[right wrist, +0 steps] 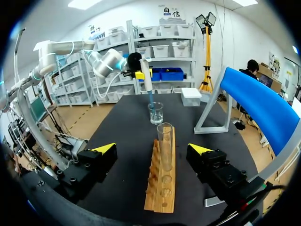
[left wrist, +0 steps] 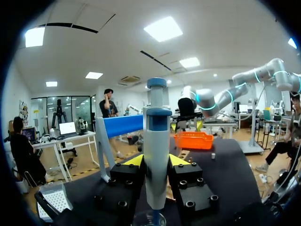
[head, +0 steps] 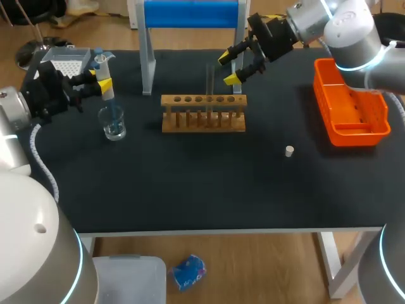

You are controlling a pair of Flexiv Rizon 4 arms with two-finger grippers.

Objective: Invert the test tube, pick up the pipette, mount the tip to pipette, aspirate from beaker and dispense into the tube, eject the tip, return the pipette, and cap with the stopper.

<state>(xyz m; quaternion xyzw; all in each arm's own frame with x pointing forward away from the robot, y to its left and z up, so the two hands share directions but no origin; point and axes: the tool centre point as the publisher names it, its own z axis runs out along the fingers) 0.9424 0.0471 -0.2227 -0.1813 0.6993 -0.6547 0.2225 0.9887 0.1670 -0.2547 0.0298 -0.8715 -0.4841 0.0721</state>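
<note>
My left gripper (left wrist: pixel 156 161) is clamped on the pipette (left wrist: pixel 156 136), its tip down in the beaker (head: pixel 114 123) below the fingers. Right gripper (right wrist: pixel 152 149) is wide open, holding nothing; the test tube (right wrist: pixel 165 143) stands upright in the rack (right wrist: pixel 160 193) just ahead.

1. A black table (head: pixel 209 190) is lying under everything, its pale edge showing along the front.
2. An orange bin (head: pixel 358 135) is sitting at the table's right side, its long side running front to back.
3. A stand (head: pixel 190 14) with a blue top bar and grey legs is standing at the far edge, near the middle.
4. A wooden rack (head: pixel 204 120) is standing just in front of that stand, its row of holes facing up.
</note>
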